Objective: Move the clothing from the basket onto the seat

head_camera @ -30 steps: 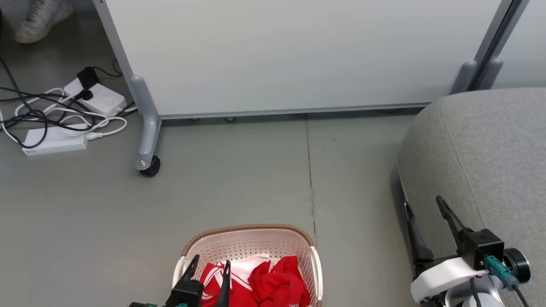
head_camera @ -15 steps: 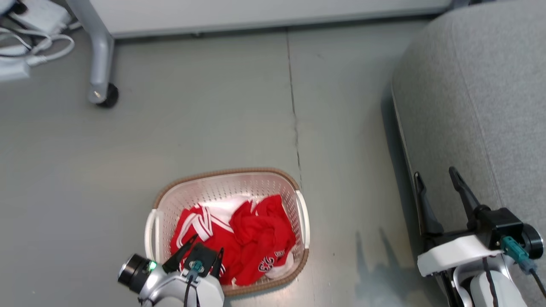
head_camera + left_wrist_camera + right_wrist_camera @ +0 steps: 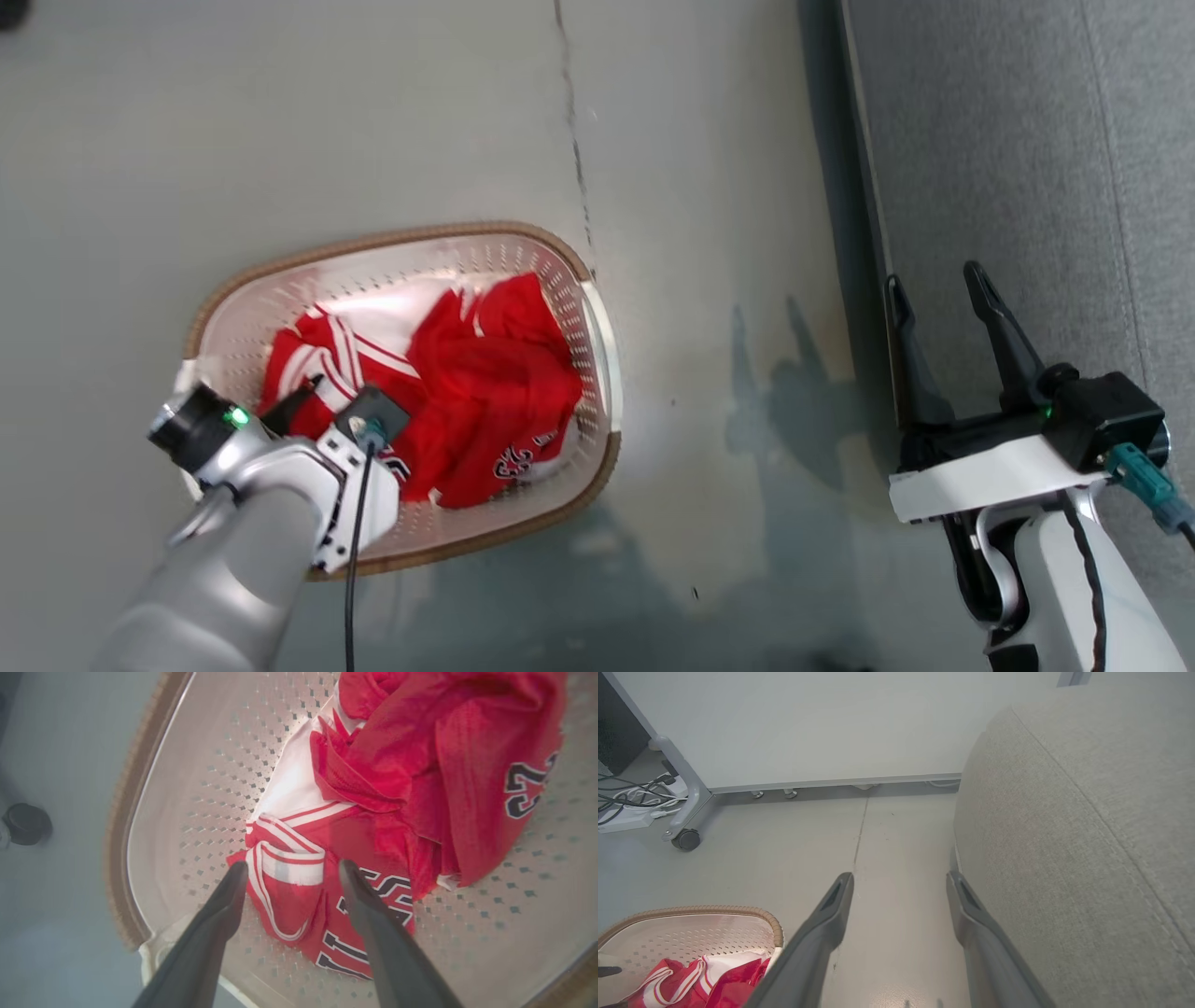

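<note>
The grey fabric seat point(image 3: 1027, 140) takes the right side of the head view, its seamed edge running up-frame. On the floor point(image 3: 280, 112) left of centre, the oval, perforated, brown-rimmed basket point(image 3: 373, 241) lies lengthwise across the frame, holding the crumpled red clothing point(image 3: 495, 373). The left end effector point(image 3: 293, 865) angles down over the striped trim, fingers wide and empty. The right end effector point(image 3: 934, 274) points up-frame by the seat's edge, equally wide.

Grey floor point(image 3: 280, 121) (thin crack point(image 3: 574, 159) running through), cream basket point(image 3: 392, 235) standing on it, grey seat point(image 3: 1027, 140) nearby

The red clothing point(image 3: 467, 765) bears black-and-white numerals point(image 3: 527, 789), seemingly 23, plus unreadable black lettering point(image 3: 395, 887).
</note>
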Motion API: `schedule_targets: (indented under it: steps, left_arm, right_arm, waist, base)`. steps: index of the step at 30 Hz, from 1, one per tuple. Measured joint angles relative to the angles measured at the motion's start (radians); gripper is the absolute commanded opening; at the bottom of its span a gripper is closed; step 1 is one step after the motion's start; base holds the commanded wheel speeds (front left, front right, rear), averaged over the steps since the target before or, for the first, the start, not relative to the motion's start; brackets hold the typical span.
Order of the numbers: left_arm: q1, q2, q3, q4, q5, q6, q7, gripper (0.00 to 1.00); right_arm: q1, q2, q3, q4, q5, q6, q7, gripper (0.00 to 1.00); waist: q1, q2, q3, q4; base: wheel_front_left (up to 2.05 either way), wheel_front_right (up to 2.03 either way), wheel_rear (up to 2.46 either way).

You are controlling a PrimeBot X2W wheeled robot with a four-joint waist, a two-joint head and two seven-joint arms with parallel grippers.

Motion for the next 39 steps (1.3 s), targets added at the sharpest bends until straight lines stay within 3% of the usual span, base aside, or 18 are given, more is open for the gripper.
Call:
schedule_targets:
  steps: [6,16,25,35,36,37,39]
  left_arm:
    - [-0.081,0.047,-0.029,0.012,0.016,-0.05,0.102,1.0]
    - [-0.166,0.114,-0.082,0.018,0.051,-0.086,0.28,1.0]
    - [-0.196,0.16,-0.117,0.018,0.069,-0.084,0.351,1.0]
    - [-0.22,0.158,-0.138,0.011,0.067,-0.072,0.427,1.0]
    - [-0.221,0.157,-0.137,0.01,0.064,-0.07,0.433,0.45]
    - [-0.221,0.156,-0.138,0.01,0.061,-0.071,0.436,0.0]
    - [-0.221,0.151,-0.144,0.013,0.059,-0.079,0.428,0.0]
  right_arm:
    - [-0.033,0.0,0.031,-0.021,0.042,0.0,0.0,1.0]
    - [-0.046,0.001,0.092,-0.085,0.124,0.0,0.0,1.0]
    - [-0.051,0.001,0.125,-0.091,0.189,0.0,0.0,1.0]
    - [-0.04,0.001,0.119,-0.105,0.182,0.0,0.0,1.0]
    - [-0.04,0.001,0.119,-0.105,0.182,0.0,0.0,1.0]
    - [-0.039,0.001,0.119,-0.105,0.182,0.0,0.0,1.0]
    - [-0.04,0.001,0.119,-0.103,0.182,0.0,0.0,1.0]
  waist:
    - [0.0,0.0,0.119,-0.053]
    - [0.0,0.0,0.259,-0.134]
    - [0.0,0.0,0.329,-0.195]
    - [0.0,0.0001,0.367,-0.203]
    - [0.0,0.0001,0.368,-0.203]
    - [0.0,0.0001,0.368,-0.203]
    - [0.0,0.0,0.368,-0.204]
  base:
    - [0.0,0.0,0.0]
    - [0.0,0.0,0.0]
    - [0.0,0.0,0.0]
    - [0.0,0.0,0.0]
    - [0.0,0.0,0.0]
    - [0.0,0.0,0.0]
    - [0.0,0.0,0.0]
